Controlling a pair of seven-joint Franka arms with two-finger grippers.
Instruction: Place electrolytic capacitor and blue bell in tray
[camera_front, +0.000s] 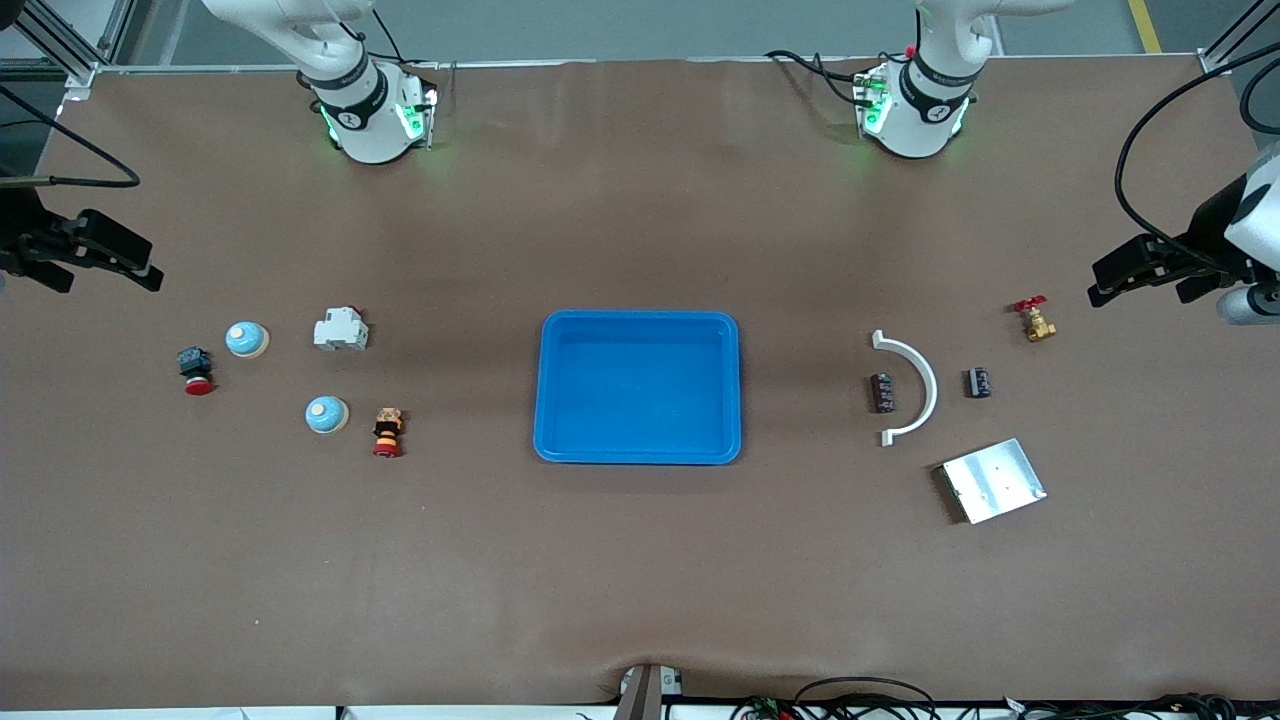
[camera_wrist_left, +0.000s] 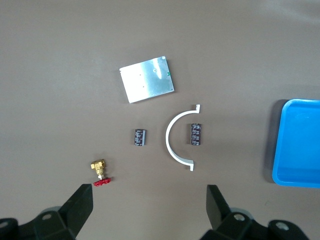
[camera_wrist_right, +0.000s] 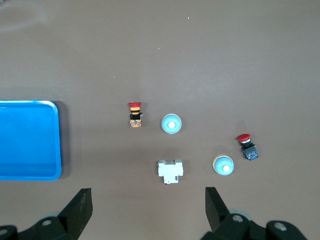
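The left hand (camera_wrist_left: 150, 210) hangs in the air at the left arm's end of the brown worktop (camera_front: 640, 580), fingers spread wide apart and holding nothing. Below it lie a brass valve with a red handle (camera_wrist_left: 100, 172), two small dark electrolytic capacitors (camera_wrist_left: 139, 137), a white half-ring (camera_wrist_left: 172, 145) and a flat silver metal plate (camera_wrist_left: 147, 79). One capacitor sits inside the half-ring's curve; the other lies just outside it, toward the valve.

The right hand (camera_wrist_right: 148, 210) hangs over the right arm's end of the worktop, fingers also wide apart and empty. Below it are a white block-shaped switch part (camera_wrist_right: 170, 170), two blue bells (camera_wrist_right: 171, 123), a red push-button with a dark body (camera_wrist_right: 247, 146) and a small red, black and orange button part (camera_wrist_right: 135, 114).

The bright blue tray (camera_front: 740, 380) lies in the middle of the worktop, between the two groups of parts, well apart from both. Nothing is in it.
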